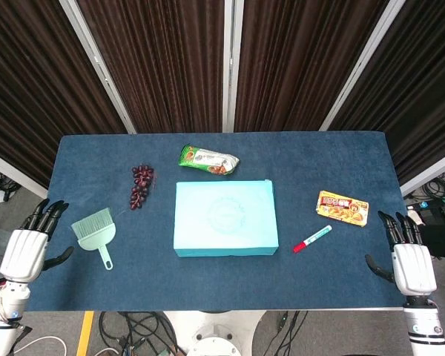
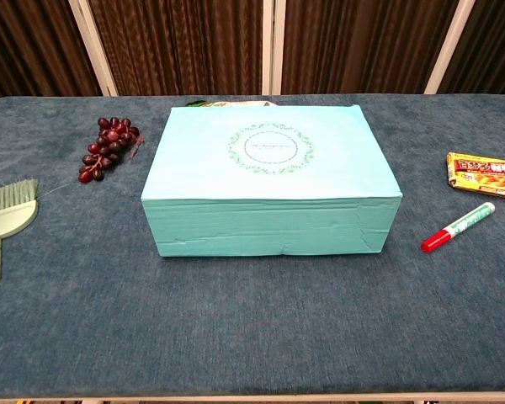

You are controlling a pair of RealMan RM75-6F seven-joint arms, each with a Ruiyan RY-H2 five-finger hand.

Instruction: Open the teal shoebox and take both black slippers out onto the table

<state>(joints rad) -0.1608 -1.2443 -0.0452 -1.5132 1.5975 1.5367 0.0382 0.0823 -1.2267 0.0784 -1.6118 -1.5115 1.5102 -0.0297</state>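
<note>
Blue tabletop (image 1: 341, 267): we note both robot hands, left (image 1: 26, 252) and right (image 1: 411, 263), open, empty; closed teal shoebox (image 1: 225, 219) between them, marker (image 1: 312, 239) nearer right.

A blue-covered table (image 1: 208, 282) carried a closed teal shoebox (image 1: 225, 218) at its centre. Behind the shoebox lay a green snack packet (image 1: 208, 160). Left of the shoebox lay dark grapes (image 1: 141, 185), and further left a green brush (image 1: 96, 233). Right of the shoebox lay a red-capped marker (image 1: 312, 239), then a yellow packet (image 1: 342, 208).
</note>
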